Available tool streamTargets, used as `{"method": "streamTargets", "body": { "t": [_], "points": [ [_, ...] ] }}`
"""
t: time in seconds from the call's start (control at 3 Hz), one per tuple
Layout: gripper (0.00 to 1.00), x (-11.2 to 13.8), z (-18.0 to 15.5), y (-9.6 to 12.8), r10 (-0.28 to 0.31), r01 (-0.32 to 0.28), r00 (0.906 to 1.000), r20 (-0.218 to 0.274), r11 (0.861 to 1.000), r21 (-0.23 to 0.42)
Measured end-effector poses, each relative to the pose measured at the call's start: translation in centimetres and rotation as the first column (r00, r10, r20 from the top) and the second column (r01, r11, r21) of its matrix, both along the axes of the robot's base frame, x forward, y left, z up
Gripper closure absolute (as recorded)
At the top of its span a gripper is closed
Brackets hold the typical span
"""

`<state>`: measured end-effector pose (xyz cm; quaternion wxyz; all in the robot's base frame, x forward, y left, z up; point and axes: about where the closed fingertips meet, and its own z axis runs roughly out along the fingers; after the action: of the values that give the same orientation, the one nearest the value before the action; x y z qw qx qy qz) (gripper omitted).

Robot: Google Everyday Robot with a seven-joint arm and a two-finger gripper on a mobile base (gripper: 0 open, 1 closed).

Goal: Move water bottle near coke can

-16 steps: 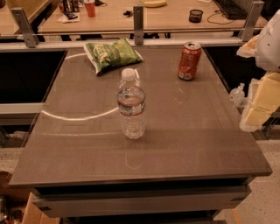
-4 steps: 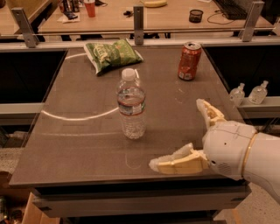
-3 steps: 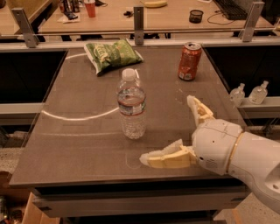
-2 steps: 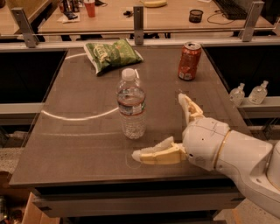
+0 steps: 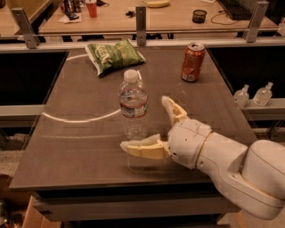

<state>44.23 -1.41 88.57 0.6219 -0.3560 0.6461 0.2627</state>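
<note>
The water bottle (image 5: 133, 105), clear and ribbed with a white cap and a red-and-white label, stands upright near the middle of the grey table (image 5: 75, 107). The coke can (image 5: 192, 62), red with a silver top, stands upright at the table's far right. My gripper (image 5: 150, 125) is open, coming in from the right at the bottle's base. One cream finger (image 5: 141, 148) lies in front of the bottle and the other (image 5: 173, 110) points away on its right. The fingers do not hold the bottle.
A green chip bag (image 5: 113, 54) lies at the far left-centre of the table. Two small clear pump bottles (image 5: 253, 95) stand on a ledge to the right. A metal rail (image 5: 141, 34) runs behind the table, with a cluttered desk and a red cup (image 5: 91, 8) beyond.
My arm has come in from the right and moved steadily left toward the bottle with its fingers spread. The bottle, can and bag have not moved.
</note>
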Motion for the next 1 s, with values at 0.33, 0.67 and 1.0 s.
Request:
{"method": "streamTargets", "body": {
  "t": [0.33, 0.67, 1.0],
  "points": [
    [0.13, 1.4, 0.0, 1.3, 0.004, -0.004, 0.9998, 0.019, 1.0, 0.014],
    [0.3, 2.4, 0.0, 2.4, 0.019, -0.02, 0.9993, 0.031, 1.0, 0.02],
    [0.53, 2.8, -0.1, 2.7, 0.023, -0.023, 0.9995, 0.024, 1.0, 0.016]
  ]
}}
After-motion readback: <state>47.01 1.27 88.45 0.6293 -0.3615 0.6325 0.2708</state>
